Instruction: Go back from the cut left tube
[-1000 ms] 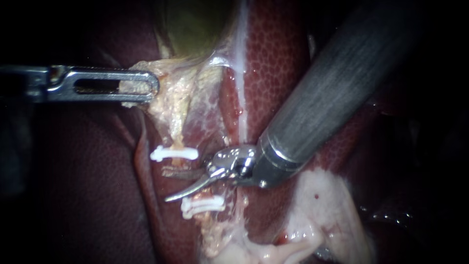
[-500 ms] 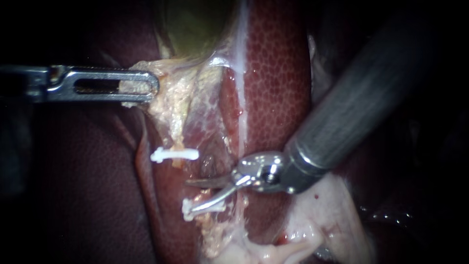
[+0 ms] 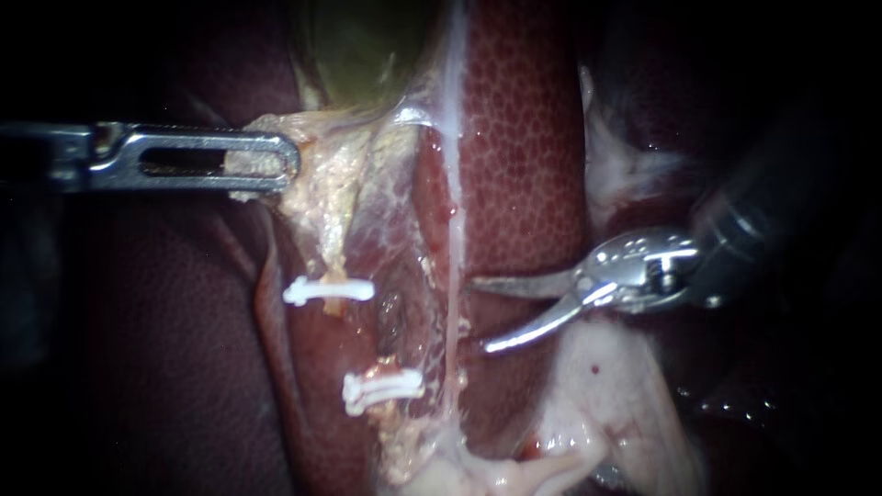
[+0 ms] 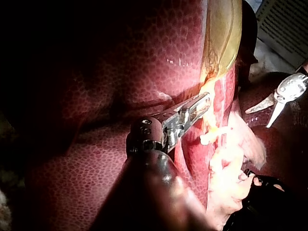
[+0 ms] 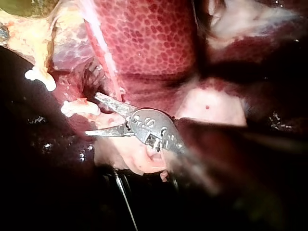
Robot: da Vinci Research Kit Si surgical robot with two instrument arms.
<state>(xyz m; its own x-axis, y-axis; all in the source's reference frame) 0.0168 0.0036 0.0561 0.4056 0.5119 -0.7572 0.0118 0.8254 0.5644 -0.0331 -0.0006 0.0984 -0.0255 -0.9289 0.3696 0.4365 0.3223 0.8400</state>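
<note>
Right instrument [image 3: 480,317] stands clear of the cut left tube [image 3: 333,305], end effector spread & empty.

The tube lies left of our right end effector. Its long axis runs far-to-near, w/ a far clip [image 3: 328,290] & a near clip [image 3: 381,388] across the stumps and a dark gap btw them. Our blade tips point left at it but are apart from it, w/ a thin pale strand [image 3: 454,230] at the tips in btw. We judge the way out is rightward, along our own shaft. The left instrument [image 3: 276,163] is farther from the tube, at far left, its end effector pinching pale tissue [image 3: 317,197] below the gallbladder [image 3: 367,46], beside the liver [image 3: 519,138]. Hard to make out: what lies in the dark gap. The right shaft is lost in shadow, and the left shaft is cut off at the view's edge.
</note>
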